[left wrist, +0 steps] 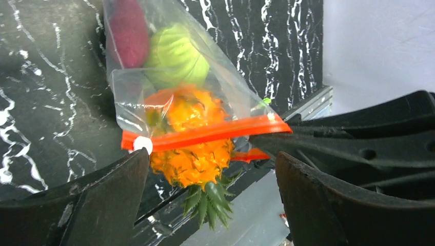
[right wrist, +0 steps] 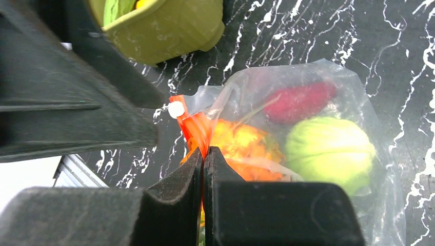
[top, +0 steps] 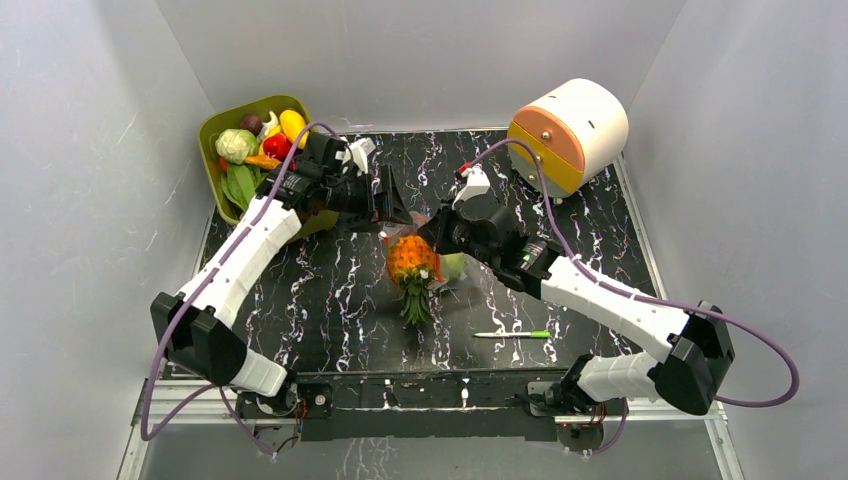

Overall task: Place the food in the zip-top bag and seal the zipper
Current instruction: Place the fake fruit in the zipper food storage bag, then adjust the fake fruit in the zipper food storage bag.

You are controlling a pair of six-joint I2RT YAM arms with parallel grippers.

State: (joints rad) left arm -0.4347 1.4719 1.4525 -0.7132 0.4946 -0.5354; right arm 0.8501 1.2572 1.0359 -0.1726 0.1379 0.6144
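The clear zip-top bag [left wrist: 236,97] hangs over the black table, lifted by its mouth. My right gripper [right wrist: 204,154] is shut on the red-orange zipper [right wrist: 192,123] at one end. My left gripper [left wrist: 213,200] stands open just outside the mouth, its fingers just behind the orange pineapple [left wrist: 192,154] without touching it. The pineapple sits halfway through the zipper [left wrist: 205,134], leafy crown outside. Deeper in the bag lie a green round piece [left wrist: 177,59] and a dark red piece [left wrist: 125,31]. From above, the pineapple [top: 412,262] lies just in front of both grippers' fingertips.
A green bin [top: 215,120] at the back left holds more food: cabbage [top: 236,145], tomato [top: 277,146], a yellow piece [top: 293,125]. A white-and-orange round container [top: 570,125] stands back right. A thin green-and-white pen [top: 512,334] lies near the front edge.
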